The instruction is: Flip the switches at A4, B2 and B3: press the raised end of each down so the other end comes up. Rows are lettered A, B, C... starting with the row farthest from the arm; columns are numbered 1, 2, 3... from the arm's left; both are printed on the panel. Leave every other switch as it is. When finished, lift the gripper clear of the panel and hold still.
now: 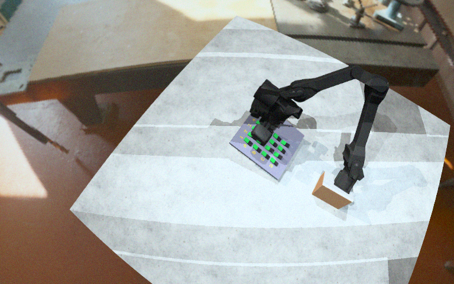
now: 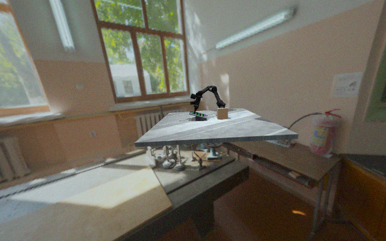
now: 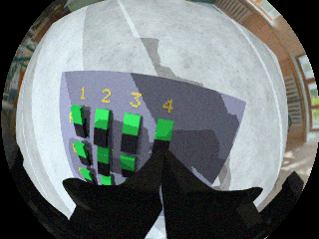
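The purple panel [image 1: 295,138] [image 3: 201,107] carries rows of green and black rocker switches. My gripper [image 2: 195,111] [image 3: 161,152] is shut and empty, pointing down at the panel. In the wrist view its tips are at the black, near end of switch A4 [image 3: 163,130], touching or just over it; its green far end shows. Switch B2 [image 3: 104,153] and switch B3 [image 3: 128,161] show to the left of the tips, green at the far end and black at the near end. Their exact tilt is hard to tell. In the top view the arm hides the fingertips and part of the panel.
Switch A3 [image 3: 131,131] stands just left of A4, and switch A2 [image 3: 101,126] beyond it. The fingers hide the lower rows in the wrist view. A brown box [image 1: 331,196] [image 2: 222,113] stands by the arm's base, away from the panel.
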`<state>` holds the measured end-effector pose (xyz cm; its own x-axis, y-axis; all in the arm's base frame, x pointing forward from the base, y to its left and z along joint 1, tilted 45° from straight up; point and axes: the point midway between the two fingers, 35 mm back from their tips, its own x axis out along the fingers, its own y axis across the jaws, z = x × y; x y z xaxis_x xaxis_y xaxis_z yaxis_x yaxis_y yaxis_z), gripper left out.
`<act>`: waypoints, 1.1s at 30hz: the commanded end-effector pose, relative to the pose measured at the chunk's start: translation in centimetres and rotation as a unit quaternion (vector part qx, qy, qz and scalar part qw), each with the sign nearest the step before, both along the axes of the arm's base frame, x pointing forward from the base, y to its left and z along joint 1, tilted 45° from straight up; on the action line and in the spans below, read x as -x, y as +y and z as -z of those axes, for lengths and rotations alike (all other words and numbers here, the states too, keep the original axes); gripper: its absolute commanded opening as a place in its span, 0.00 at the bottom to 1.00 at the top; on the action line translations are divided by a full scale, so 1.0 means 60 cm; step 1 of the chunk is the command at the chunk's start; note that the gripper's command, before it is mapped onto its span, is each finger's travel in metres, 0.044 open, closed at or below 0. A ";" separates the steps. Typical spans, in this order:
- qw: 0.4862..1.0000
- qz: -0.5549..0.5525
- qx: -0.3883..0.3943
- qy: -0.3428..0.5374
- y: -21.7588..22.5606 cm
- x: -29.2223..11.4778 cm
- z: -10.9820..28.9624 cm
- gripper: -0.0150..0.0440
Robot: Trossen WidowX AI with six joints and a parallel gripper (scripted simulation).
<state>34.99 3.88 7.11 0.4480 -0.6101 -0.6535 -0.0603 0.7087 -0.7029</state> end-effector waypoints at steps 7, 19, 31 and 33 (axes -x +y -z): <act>1.000 -0.002 -0.002 0.002 0.000 -0.001 0.003 0.25; 1.000 -0.002 -0.002 0.002 -0.002 -0.002 0.004 0.25; 1.000 -0.002 -0.002 0.002 -0.004 -0.003 0.006 0.25; 1.000 -0.002 -0.002 0.002 -0.004 -0.003 0.006 0.25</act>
